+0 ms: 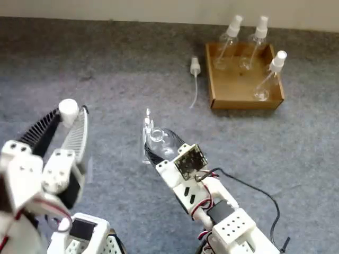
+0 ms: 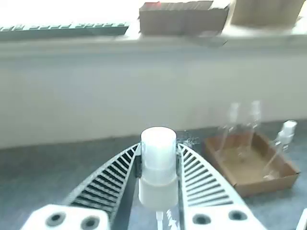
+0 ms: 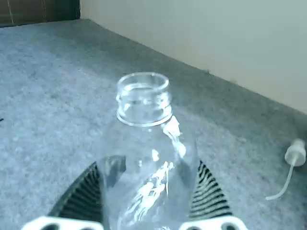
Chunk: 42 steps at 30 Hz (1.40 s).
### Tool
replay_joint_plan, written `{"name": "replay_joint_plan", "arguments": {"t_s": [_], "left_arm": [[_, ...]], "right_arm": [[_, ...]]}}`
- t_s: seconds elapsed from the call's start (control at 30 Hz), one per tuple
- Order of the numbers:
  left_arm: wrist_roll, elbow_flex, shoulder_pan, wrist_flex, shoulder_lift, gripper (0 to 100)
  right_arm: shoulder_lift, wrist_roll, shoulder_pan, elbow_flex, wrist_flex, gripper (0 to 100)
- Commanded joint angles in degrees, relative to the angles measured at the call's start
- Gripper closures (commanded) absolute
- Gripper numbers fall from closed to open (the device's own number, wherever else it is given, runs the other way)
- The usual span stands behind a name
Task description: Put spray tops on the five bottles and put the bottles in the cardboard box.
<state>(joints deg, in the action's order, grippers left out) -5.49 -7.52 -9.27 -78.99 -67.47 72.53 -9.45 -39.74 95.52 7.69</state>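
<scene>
L gripper, above the carpet's left part, is pinched on a spray top by its head; dip tube hangs below. R gripper, about mid-carpet toward the near edge, is clamped round the body of an open bottle, upright w/ neck free.

Box sits near the far-right corner w/ 3 capped bottles inside. 1 loose top lies just beside its left wall.

Handling, my guess:
- Bottle: clear, empty, so light & slick. Walls prob thin, so squeeze gently. A grip below the shoulder is right, leaving the rim clear.
- Top: tiny, stiff and light, but the tube is thin & floppy. Hold by head or collar, never the tube, so it drops straight into the neck.
</scene>
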Motion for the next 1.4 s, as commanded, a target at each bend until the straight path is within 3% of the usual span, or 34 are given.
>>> {"name": "replay_joint_plan", "arguments": {"t_s": [0.0, 0.1, 0.23, 0.43, 0.7, 0.83, 1.37], "left_arm": [[-2.37, -15.96, -13.85, 24.09, -2.86, 100], [-2.2, -21.85, -17.36, 35.08, -2.86, 100], [-0.62, -21.67, -17.27, 40.88, -2.86, 100], [-0.53, -21.67, -17.71, 49.14, -2.86, 100], [-0.7, -22.29, -19.21, 48.09, -3.03, 100], [-0.62, -22.29, -22.55, 44.66, -3.03, 100], [-0.62, -27.3, -23.08, 44.84, -3.03, 100]], "right_arm": [[12.79, -0.26, -1.01, 8.22, -9.89, 99.5], [23.87, -0.26, -1.1, 8.48, -18.95, 99.5], [33.89, -0.18, -1.27, 8.31, -32.04, 99.5], [30.2, -0.18, -4.35, 8.48, -33.01, 99.5], [30.64, -0.09, -4.09, 8.31, -33.01, 99.5], [30.11, 4.57, -1.8, 8.13, -33.1, 99.5], [30.02, 5.1, -0.13, 7.78, -34.59, 99.5]]}}
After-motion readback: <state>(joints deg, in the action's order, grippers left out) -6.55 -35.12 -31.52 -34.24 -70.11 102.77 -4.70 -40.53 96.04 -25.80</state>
